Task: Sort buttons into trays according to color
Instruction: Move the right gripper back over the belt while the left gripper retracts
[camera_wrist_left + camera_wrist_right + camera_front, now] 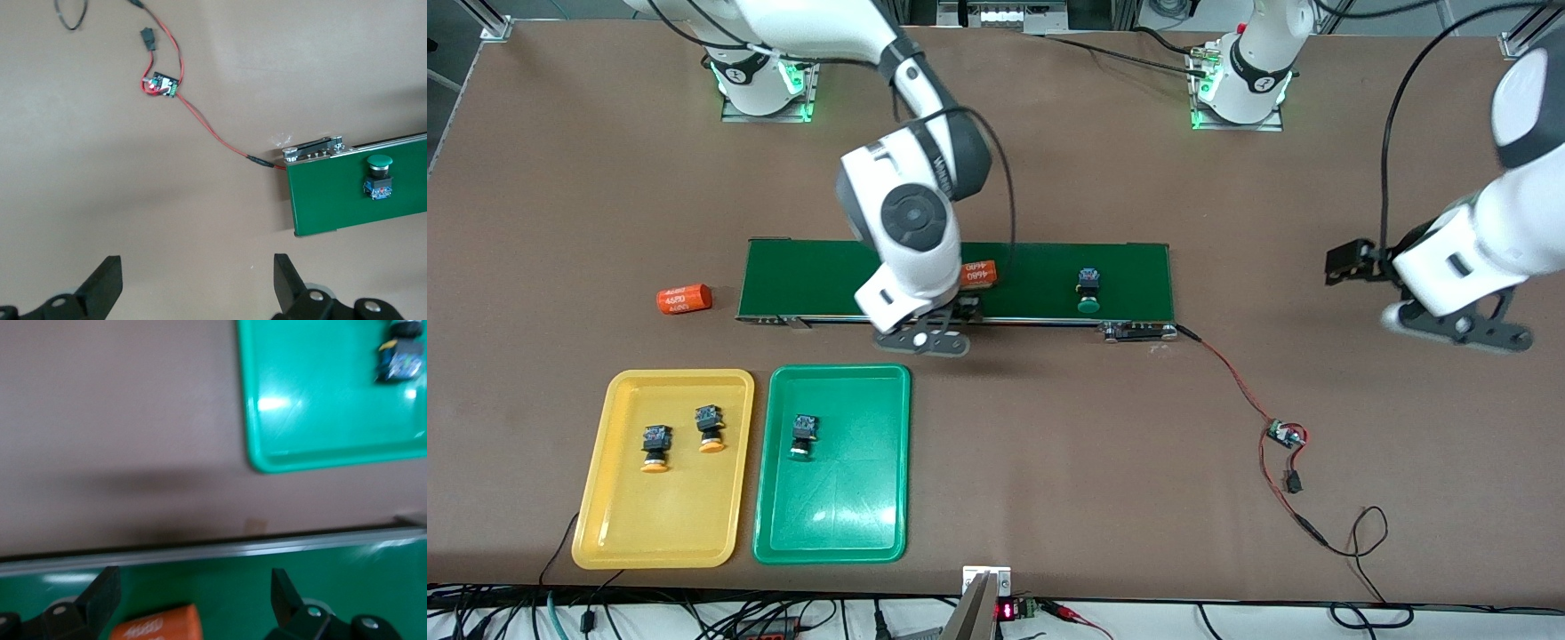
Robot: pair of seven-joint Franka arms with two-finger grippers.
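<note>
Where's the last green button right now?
The green button lies on the dark-green belt, toward the left arm's end, with an orange cylinder beside it under the right gripper. The left wrist view shows it too.

Brown table (1049, 498) w/ cables (694, 613) along near edge; even light.

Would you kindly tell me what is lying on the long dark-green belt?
On the dark-green belt lie a green-capped push-button and an orange printed cylinder. The right arm covers part of the belt, so anything beneath it is hidden.
</note>
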